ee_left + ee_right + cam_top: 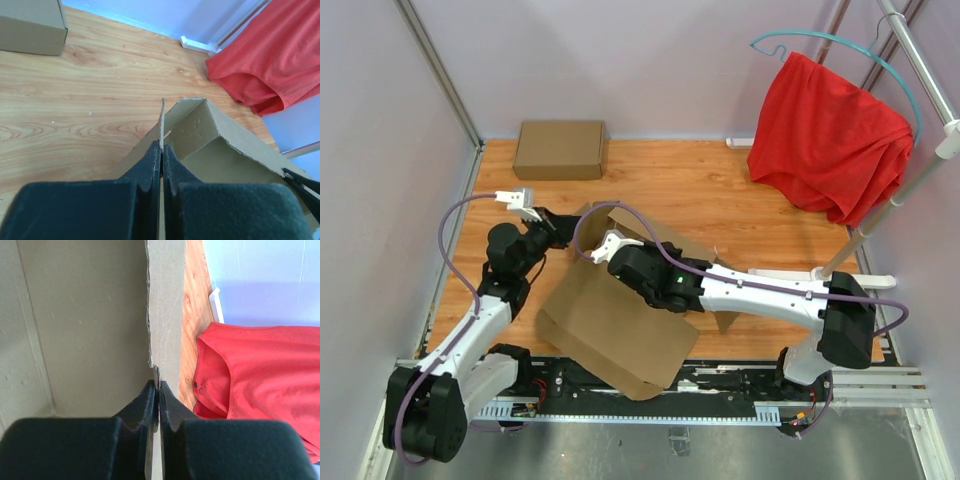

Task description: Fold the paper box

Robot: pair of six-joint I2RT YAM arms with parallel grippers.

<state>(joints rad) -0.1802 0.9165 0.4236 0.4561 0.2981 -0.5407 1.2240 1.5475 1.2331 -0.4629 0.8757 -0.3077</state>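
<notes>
The paper box (620, 325) is a large brown cardboard sheet lying half raised in the middle of the wooden floor, with flaps standing up at its far end. My left gripper (558, 224) is at its left raised flap. In the left wrist view that gripper (161, 148) is shut on the thin upright edge of the flap (162, 120), with the box's folded wall (210, 142) to the right. My right gripper (618, 236) reaches across the sheet from the right. In the right wrist view it (158, 386) is pinched shut on a torn flap edge (167, 305).
A second, fully formed flat cardboard box (560, 149) lies at the back left by the wall. A red cloth (830, 135) hangs from a teal hanger on a metal rack at the right. Walls close in the floor on the left and back.
</notes>
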